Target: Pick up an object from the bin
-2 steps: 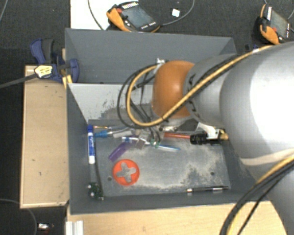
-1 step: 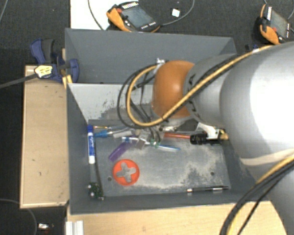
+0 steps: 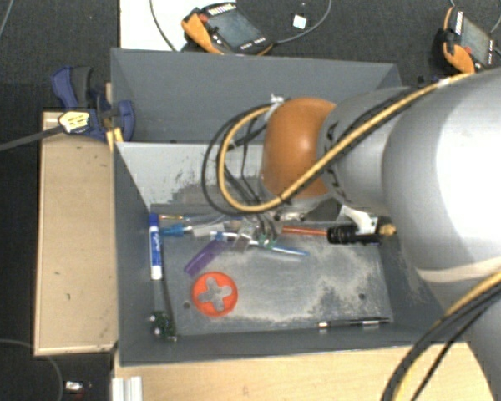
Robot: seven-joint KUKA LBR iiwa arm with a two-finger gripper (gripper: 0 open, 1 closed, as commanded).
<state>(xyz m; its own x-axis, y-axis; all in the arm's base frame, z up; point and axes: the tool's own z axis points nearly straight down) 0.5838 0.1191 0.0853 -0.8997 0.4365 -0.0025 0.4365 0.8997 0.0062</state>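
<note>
Toward the back of the grey metal bin [image 3: 342,284], the pincer [image 3: 263,236] hangs low beneath the arm's orange cover [image 3: 296,144], right over a small heap of pens [image 3: 238,237]; a blue-tipped pen [image 3: 177,229] lies to its left and a thin orange-red pen [image 3: 305,231] to its right. Whether the pincer is spread or pressed together cannot be told. A flat purple strip [image 3: 202,258] lies near it, an orange round disc with a cross [image 3: 214,294] nearer the front, and a white-and-blue marker [image 3: 156,247] along the left wall
</note>
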